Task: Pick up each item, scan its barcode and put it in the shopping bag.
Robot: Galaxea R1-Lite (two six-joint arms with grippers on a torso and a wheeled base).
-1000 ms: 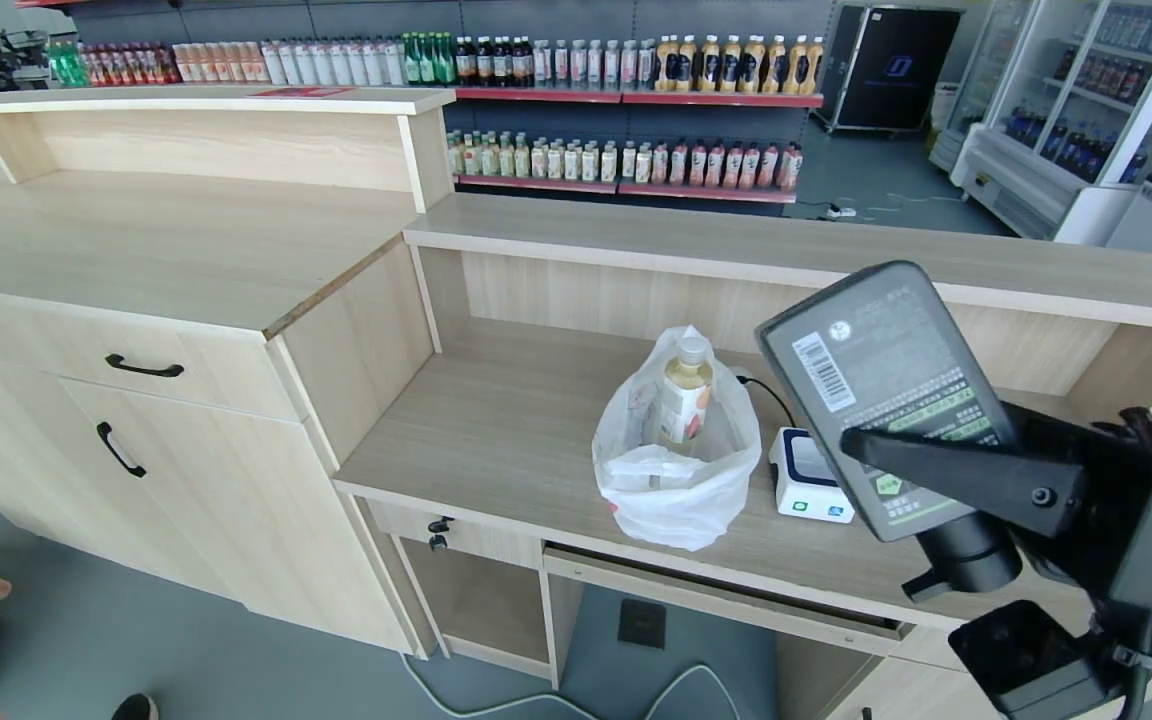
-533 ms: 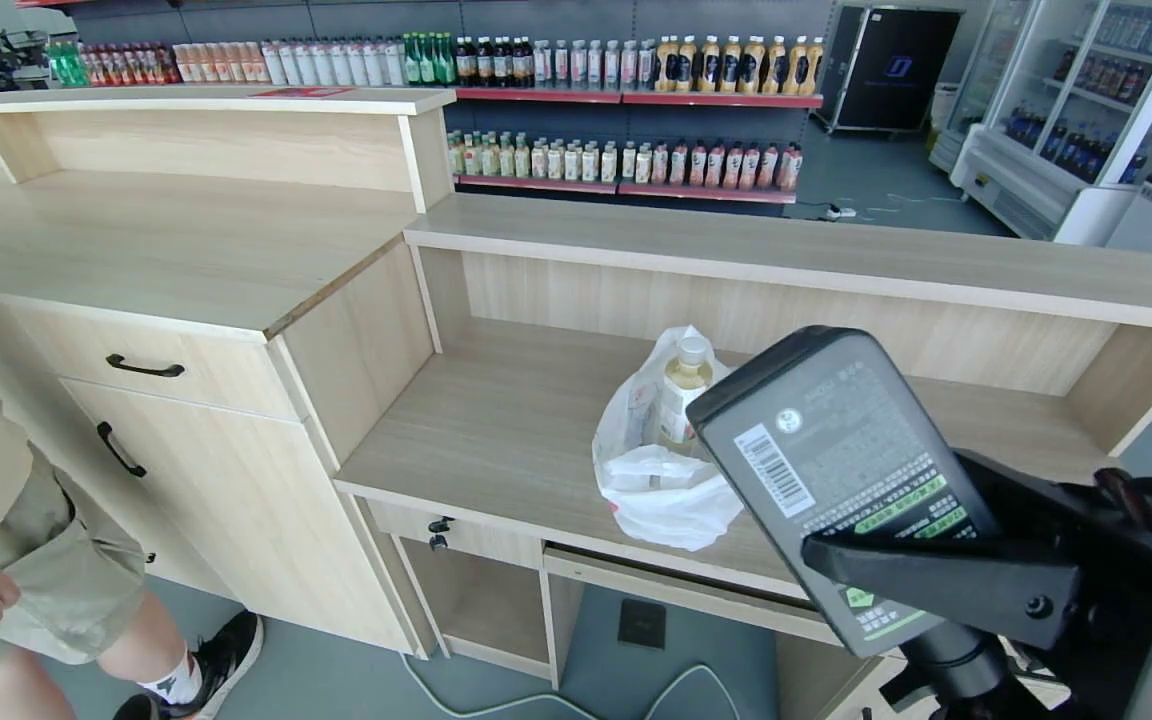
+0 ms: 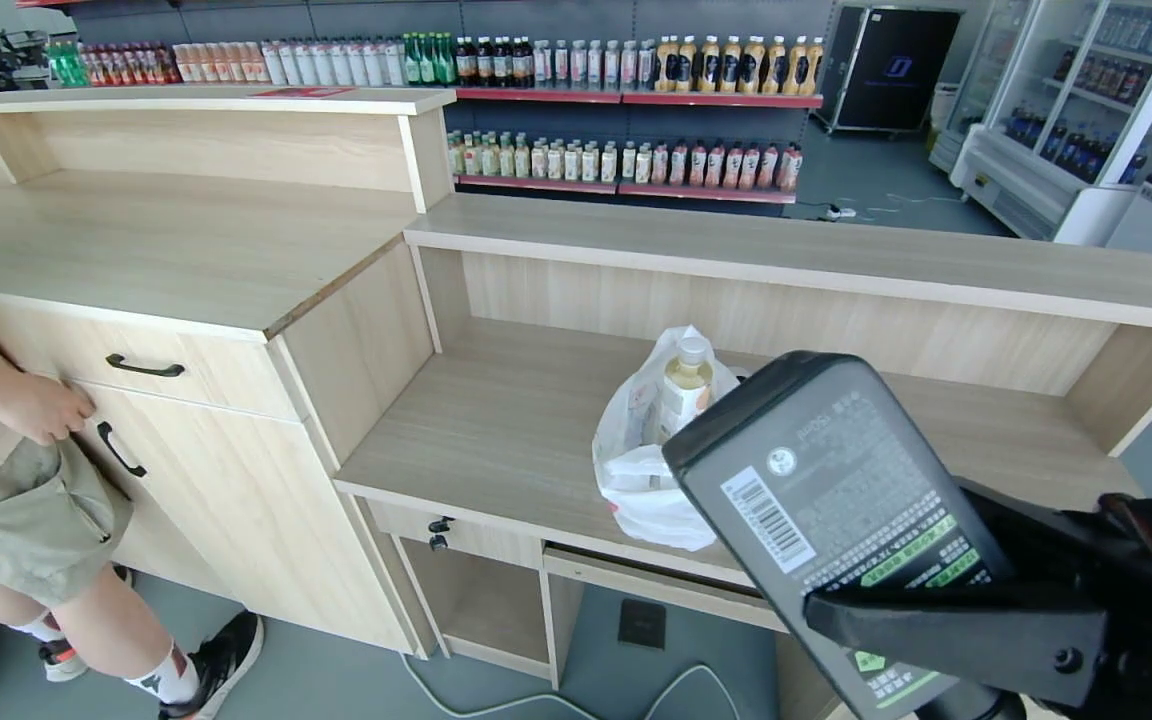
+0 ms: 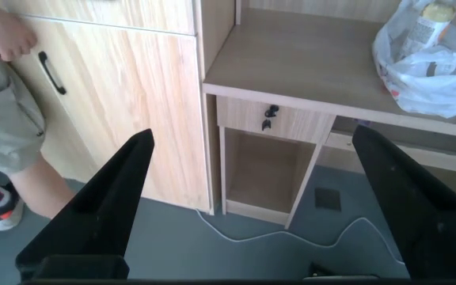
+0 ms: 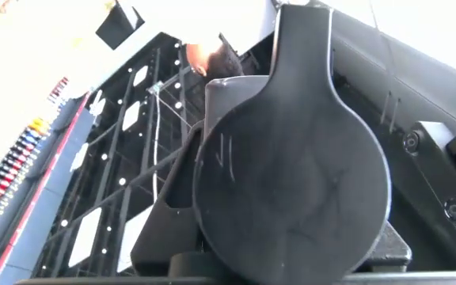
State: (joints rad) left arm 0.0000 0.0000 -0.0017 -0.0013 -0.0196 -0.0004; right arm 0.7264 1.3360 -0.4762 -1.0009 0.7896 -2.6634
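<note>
A flat dark grey bottle (image 3: 826,500) with a white barcode label (image 3: 768,518) hangs close before the head camera, above the counter's front right. My right gripper (image 3: 896,625) is shut on its lower part, one black finger lying across the label side. From the right wrist the same bottle (image 5: 291,174) shows end-on against the ceiling. A white plastic shopping bag (image 3: 651,480) stands on the counter with a pale drink bottle (image 3: 686,385) upright in it, partly covered by the dark bottle. My left gripper (image 4: 248,214) is open and empty, high in front of the counter, left of the bag (image 4: 430,59).
The wooden counter (image 3: 506,430) has a raised ledge (image 3: 786,250) behind and a taller drawer cabinet (image 3: 166,380) at its left. Under the counter are an open recess (image 4: 264,170) and a cable on the floor (image 4: 291,237). Drink shelves (image 3: 626,160) and a fridge (image 3: 1076,110) stand beyond.
My right gripper has carried the dark bottle left and nearer the head camera; it now covers the small white scanner beside the bag. The bag has not moved.
</note>
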